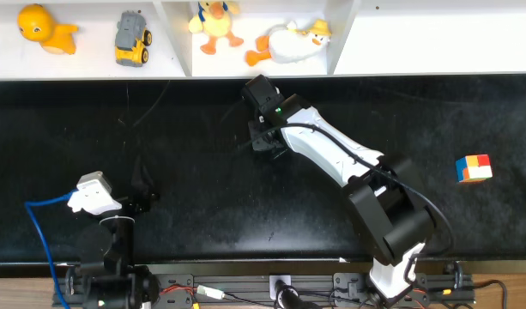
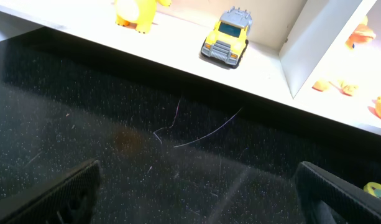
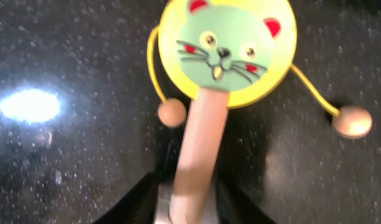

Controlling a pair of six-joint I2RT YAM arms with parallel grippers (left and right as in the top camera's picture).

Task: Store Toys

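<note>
Here, on black tabletop (image 1: 202, 202), right gripper (image 3: 188, 202) closes on cat rattle (image 3: 227, 53); left gripper (image 2: 199, 190) gapes.

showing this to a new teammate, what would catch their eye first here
First the cat-face rattle drum, its wooden handle between the right hand's closing fingers over the black table. Then the white shelf along the far edge with toy ducks and a yellow truck, and the coloured cube alone at the table's right.

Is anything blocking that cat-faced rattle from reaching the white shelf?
Nothing visible does. The right gripper is closing on the rattle, and only bare black table lies between it and the shelf; the nearest cubby already holds two ducks.
</note>
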